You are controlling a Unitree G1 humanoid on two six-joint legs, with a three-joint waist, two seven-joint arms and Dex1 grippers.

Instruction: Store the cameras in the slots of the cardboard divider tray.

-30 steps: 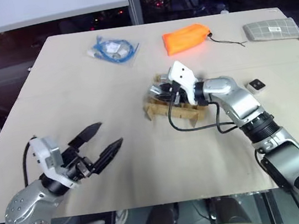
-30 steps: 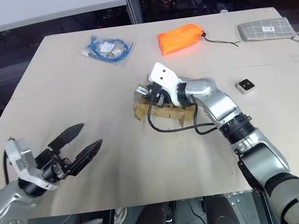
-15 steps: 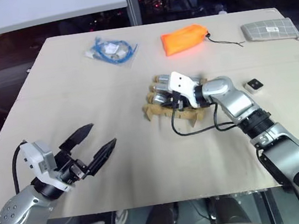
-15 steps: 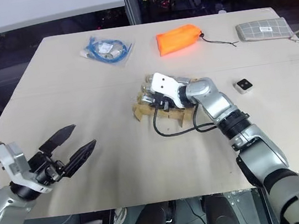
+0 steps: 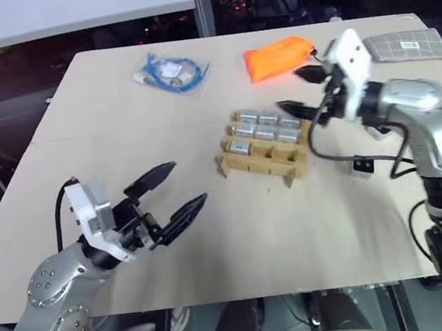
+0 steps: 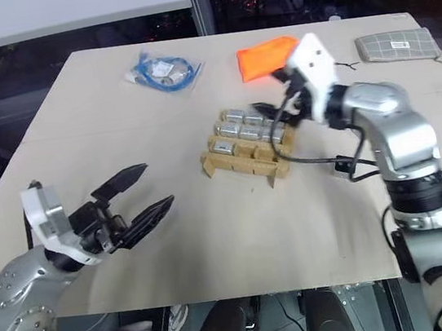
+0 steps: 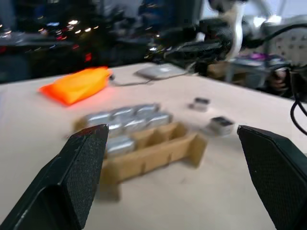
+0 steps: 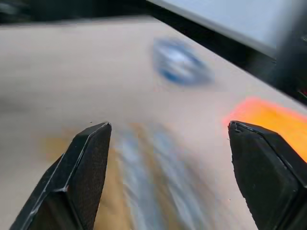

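The tray (image 5: pixel 261 149) sits mid-table, seven cameras (image 5: pixel 264 131) slotted in. Your right gripper (image 5: pixel 303 92), fingers spread and empty, hangs beside it. Reach for the loose camera (image 5: pixel 362 165) squarely; left gripper (image 5: pixel 174 193) waits open

Both head views look forward and down over the surface (image 5: pixel 117 131), sharing the cardboard divider tray (image 5: pixel 262 153) at centre. The left wrist view looks low along the surface, near the tray's side. The right wrist view looks down on it from close above.
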